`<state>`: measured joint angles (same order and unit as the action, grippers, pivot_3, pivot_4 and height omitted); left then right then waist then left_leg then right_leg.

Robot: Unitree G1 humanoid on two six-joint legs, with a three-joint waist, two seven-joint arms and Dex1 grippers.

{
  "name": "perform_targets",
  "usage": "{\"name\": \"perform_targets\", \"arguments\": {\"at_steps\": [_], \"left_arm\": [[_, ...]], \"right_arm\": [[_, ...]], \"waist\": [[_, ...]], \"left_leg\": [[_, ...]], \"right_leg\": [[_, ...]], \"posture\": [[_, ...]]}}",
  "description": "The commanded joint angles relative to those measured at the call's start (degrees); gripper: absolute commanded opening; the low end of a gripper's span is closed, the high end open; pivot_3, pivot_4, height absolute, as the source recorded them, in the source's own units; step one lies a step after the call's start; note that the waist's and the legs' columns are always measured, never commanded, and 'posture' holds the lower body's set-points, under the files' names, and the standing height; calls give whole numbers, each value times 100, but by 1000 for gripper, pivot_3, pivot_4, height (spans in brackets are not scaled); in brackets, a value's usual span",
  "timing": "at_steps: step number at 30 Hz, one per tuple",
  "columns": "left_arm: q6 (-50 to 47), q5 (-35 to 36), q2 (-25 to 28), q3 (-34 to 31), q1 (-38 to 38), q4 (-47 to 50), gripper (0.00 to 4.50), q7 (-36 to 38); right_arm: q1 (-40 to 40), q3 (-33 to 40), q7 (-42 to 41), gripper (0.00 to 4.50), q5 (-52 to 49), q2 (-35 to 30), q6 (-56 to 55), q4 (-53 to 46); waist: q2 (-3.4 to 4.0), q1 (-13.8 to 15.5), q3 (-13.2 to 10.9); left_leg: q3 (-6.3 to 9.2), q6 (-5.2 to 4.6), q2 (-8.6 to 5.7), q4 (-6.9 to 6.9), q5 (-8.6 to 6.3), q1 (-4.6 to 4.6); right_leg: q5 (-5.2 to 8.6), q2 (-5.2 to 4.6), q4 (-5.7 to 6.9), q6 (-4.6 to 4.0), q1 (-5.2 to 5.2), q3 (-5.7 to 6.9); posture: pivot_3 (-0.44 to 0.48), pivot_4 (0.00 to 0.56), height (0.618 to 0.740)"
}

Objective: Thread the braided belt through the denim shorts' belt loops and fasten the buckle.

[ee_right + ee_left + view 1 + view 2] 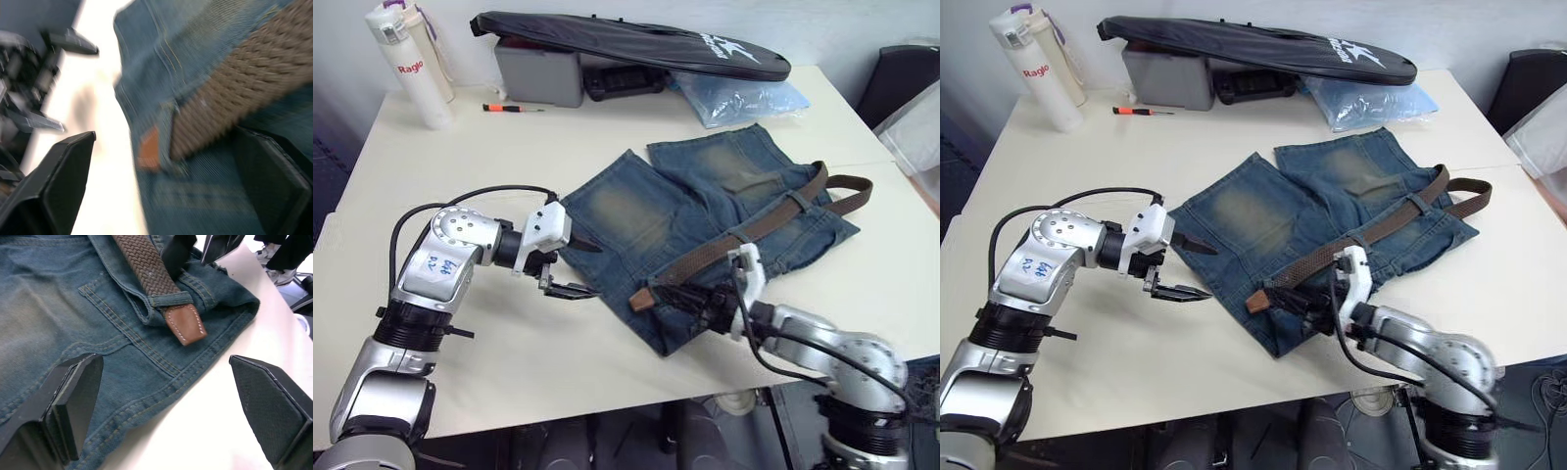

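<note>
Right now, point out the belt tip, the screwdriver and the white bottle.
belt tip (185, 323), left wrist view, middle of the tan leather.
screwdriver (512, 108), left eye view, shaft.
white bottle (409, 69), left eye view, body by the lettering.

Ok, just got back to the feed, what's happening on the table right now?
The robot is threading the braided belt along the waistband of the denim shorts. The tan tip has just come out of a belt loop near the waistband's corner. The right gripper sits over the belt there, jaws open. The left gripper hovers open beside the shorts' edge, holding nothing.
</note>
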<state>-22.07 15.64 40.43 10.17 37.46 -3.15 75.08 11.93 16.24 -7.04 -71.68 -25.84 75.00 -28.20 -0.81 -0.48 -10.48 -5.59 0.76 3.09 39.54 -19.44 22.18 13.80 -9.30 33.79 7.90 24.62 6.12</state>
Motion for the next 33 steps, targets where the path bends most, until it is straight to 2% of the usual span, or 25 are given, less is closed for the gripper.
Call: {"name": "perform_targets", "arguments": {"at_steps": [1, 4, 8, 13, 19, 22, 29, 33], "left_arm": [[-154, 199, -88, -23, -2, 256, 4500, 25], [-621, 337, -281, 56, -79, 526, 4500, -125], [-756, 210, -471, 262, -167, 764, 4500, -334], [531, -223, -964, 393, -247, 671, 4500, -763], [3763, -1571, -963, 948, -356, -181, 4500, -1009], [4811, -2011, -929, 1085, -293, -624, 4500, -1212], [5604, -2711, -1228, 1157, -136, -1097, 4500, -2015], [5707, -2805, -1293, 1047, -108, -1131, 4500, -2333]], "right_arm": [[-66, 118, -506, 4477, -216, -754, -31, -511], [-35, 81, -1125, 4477, 151, -1704, -210, -685], [-6, -138, -1696, 4477, 657, -2495, -519, -806], [-10, -537, -2179, 4477, 1340, -3092, -917, -985], [-80, -585, -2207, 4477, 1644, -3046, -1148, -1059], [-86, -582, -2197, 4477, 1705, -3037, -1149, -1075], [-121, -529, -2167, 4477, 1769, -3028, -1150, -1062], [-169, -456, -2137, 4477, 1778, -3025, -1143, -1057]], "waist": [[0, 38, 0], [1, 60, -1], [0, 80, -1], [-1, 140, -2], [-1, 198, -2], [-1, 197, -2], [-1, 215, -2], [-1, 202, -2]], "left_leg": [[-1, 0, 0, 0, 0, -1], [-1, -1, -1, 4, -1, 1], [1, -4, -1, 10, -2, 2], [1, -3, -1, 17, -2, 3], [0, -3, -1, 29, -2, 5], [0, -6, 0, 35, -4, 9], [3, -15, -2, 48, -9, 16], [3, -16, -2, 48, -9, 16]], "right_leg": [[0, 0, 0, 0, 1, 0], [0, 0, 0, 0, 0, 0], [-1, 0, -1, 1, -3, 0], [-1, -1, -1, 1, -4, 0], [-4, -1, 1, -1, -4, 1], [-6, -2, -1, -3, -4, 1], [-11, -7, -1, 4, -6, 3], [-13, -7, -2, 5, -6, 3]], "posture": [[0, 150, 740], [0, 150, 740], [0, 150, 740], [0, 150, 740], [0, 150, 740], [0, 150, 740], [0, 150, 740], [0, 150, 740]]}}
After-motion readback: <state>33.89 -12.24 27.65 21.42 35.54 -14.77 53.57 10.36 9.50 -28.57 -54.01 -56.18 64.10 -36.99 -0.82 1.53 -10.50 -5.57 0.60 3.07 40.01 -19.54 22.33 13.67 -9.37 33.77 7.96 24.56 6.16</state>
